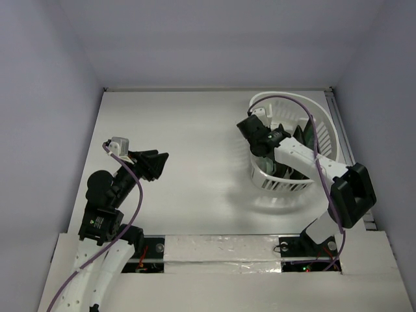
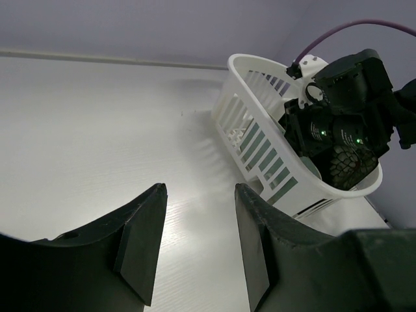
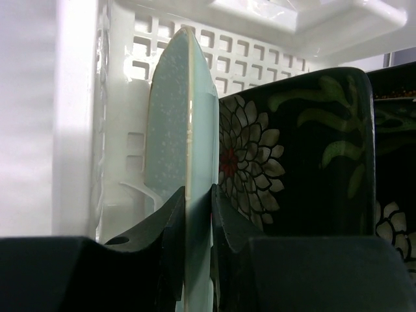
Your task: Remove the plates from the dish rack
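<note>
- Plainly, the right gripper (image 3: 198,195) is clamped on the pale mint plate (image 3: 175,110). In the right wrist view, which sees the plate edge-on, one finger lies against each face near its lower edge.
- We find that plate standing upright in the dish rack (image 3: 221,55), next to the rack's gridded wall and first in the row.
- Just beside it stands a black square plate (image 3: 292,162) with white, red-centred flowers. We cannot tell whether the two touch.
- A second flowered plate (image 3: 398,221) is cut off at the right edge of the view.
- The left gripper (image 2: 198,221) holds nothing. Its jaws are parted above the white table (image 1: 195,136), well apart from the rack.
- Writing: a small label (image 1: 97,224) on the left arm's housing is too small for us to read.
- From above, the right arm covers part of the rack's interior. We make out only dark plate edges there and cannot count the plates.
</note>
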`<state>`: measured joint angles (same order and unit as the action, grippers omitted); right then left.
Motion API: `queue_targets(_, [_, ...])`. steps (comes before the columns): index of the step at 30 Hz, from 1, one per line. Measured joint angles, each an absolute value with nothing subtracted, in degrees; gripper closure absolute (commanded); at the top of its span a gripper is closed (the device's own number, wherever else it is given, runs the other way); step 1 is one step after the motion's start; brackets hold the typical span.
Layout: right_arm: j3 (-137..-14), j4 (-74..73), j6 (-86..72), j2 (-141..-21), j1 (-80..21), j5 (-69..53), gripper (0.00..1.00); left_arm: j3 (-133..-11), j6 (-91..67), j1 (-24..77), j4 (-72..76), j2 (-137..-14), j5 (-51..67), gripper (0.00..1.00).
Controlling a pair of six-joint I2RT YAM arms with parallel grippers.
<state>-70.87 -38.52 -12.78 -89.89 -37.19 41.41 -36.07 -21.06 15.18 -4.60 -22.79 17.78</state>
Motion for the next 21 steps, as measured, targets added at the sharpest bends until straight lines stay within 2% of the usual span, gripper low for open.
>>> queue_targets(21, [-77.3,-41.91,-6.35,-95.13,-41.32,51.37,1.0,-36.07,-21.06,15.18,-4.58,-22.7,18.17,0.56])
